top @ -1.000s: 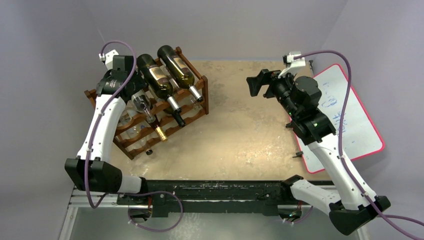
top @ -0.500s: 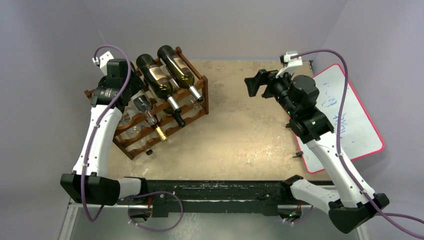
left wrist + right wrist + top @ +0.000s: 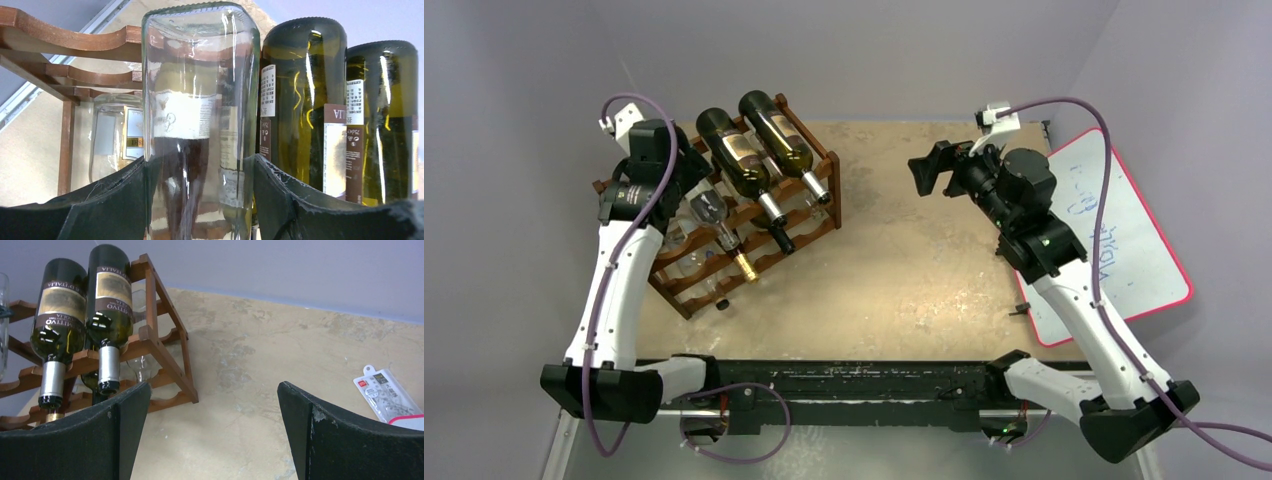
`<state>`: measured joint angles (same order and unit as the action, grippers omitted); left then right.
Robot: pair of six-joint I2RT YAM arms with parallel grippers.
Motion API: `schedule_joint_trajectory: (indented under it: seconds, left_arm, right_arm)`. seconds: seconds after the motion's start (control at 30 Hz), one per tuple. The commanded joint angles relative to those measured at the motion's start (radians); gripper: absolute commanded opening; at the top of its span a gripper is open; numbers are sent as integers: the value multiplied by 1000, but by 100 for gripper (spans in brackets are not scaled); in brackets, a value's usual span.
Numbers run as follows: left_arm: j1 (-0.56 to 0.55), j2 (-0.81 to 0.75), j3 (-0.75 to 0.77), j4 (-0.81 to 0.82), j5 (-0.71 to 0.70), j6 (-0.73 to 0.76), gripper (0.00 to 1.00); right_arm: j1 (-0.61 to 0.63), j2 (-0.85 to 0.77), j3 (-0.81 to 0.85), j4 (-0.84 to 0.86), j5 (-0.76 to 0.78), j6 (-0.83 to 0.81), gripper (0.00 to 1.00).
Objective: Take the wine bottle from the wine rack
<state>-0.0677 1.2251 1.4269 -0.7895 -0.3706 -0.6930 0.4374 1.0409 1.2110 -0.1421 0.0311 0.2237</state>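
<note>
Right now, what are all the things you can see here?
Rack: one, reddish-brown wood, table's back left.
Green bottles: two, dark green, rack's top tier.
Clear bottle: one, see-through, beside the green ones.
Lower bottles: several, count unclear, rack's lower tiers.
Whiteboard: one, white with red edge, right side.
Packet: one, white, beside whiteboard.
Table: one, tan, under everything.
Left gripper: one, black, closed around clear bottle.
Right gripper: one, black, open, above the table.

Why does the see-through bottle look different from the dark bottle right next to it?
The clear bottle is see-through glass; the dark bottle is deep green. The clear bottle sits between the left fingers; the dark bottle has nothing gripping it. Only the dark bottle carries labels.
</note>
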Motion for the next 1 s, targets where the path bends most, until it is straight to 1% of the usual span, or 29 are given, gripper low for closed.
schedule_joint_trajectory:
  seconds: [0.0, 0.1, 0.23, 0.37, 0.5, 0.6, 0.73, 0.83, 0.9, 0.97]
  left_arm:
    - [2, -46, 66, 50, 8, -66, 0]
    - [3, -46, 81, 37, 21, -83, 0]
    - [2, -50, 108, 37, 70, -94, 0]
    - [2, -52, 141, 49, 160, -93, 0]
    - [2, -48, 165, 94, 308, -89, 0]
    - [2, -41, 173, 170, 461, -106, 0]
    - [-11, -25, 161, 337, 653, -172, 0]
    - [-68, 6, 162, 444, 717, -229, 0]
    - [-116, 35, 166, 497, 751, -275, 0]
    - [-159, 66, 162, 544, 767, -330, 0]
  right_arm:
    - [-2, 10, 0, 71, -69, -35, 100]
    - [-2, 21, 4, 71, -117, -49, 100]
    - [-2, 26, 0, 74, -239, -101, 100]
    - [-3, 31, -1, 75, -300, -123, 100]
    - [-2, 31, -1, 79, -337, -160, 100]
    - [-3, 29, 0, 84, -380, -199, 100]
    - [-2, 10, 12, 103, -427, -206, 100]
    - [-2, -3, 17, 124, -422, -256, 100]
    - [-3, -7, 18, 133, -394, -263, 100]
    - [-3, -16, 24, 132, -403, -256, 100]
